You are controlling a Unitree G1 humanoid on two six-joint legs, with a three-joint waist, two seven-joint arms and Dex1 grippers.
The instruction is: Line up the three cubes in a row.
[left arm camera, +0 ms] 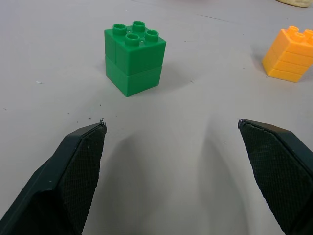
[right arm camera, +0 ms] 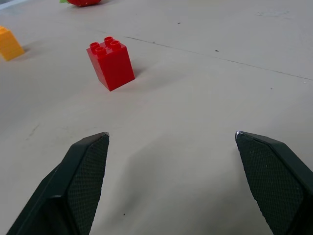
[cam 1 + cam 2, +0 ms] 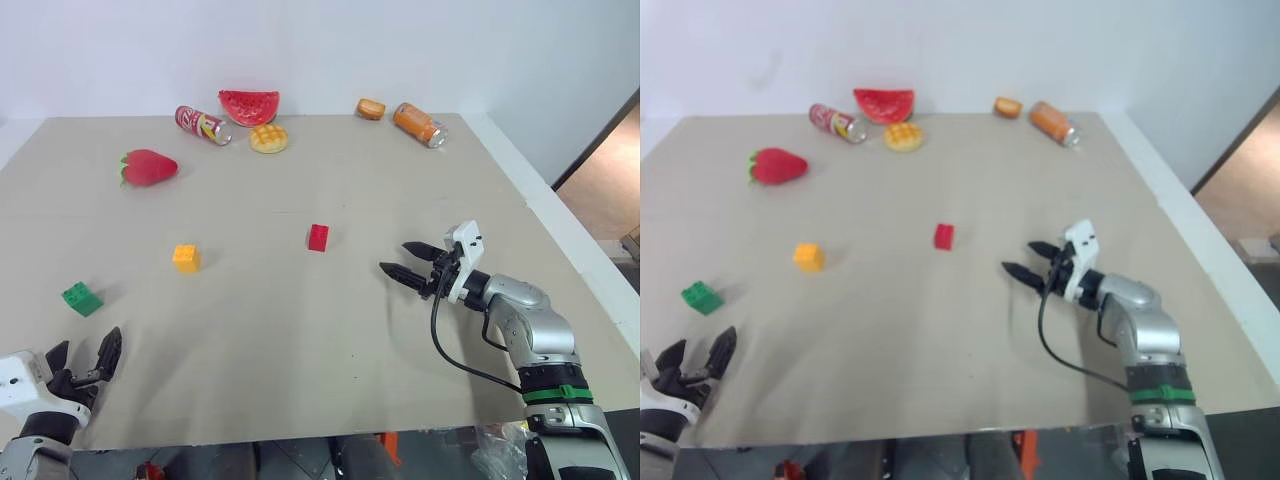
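Right pincer (image 3: 403, 259) held wide near red cube (image 3: 318, 237); left pincer (image 3: 83, 354) wide near green cube (image 3: 82, 298). Cubes judged light, rigid, best gripped across flat sides.

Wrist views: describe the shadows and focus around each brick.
Left wrist view: the green brick is sharp, with a faint soft shadow beside it, and two blurred shadows lie near the open left end effector. Right wrist view: the red brick is crisp, with a pale shadow alongside.
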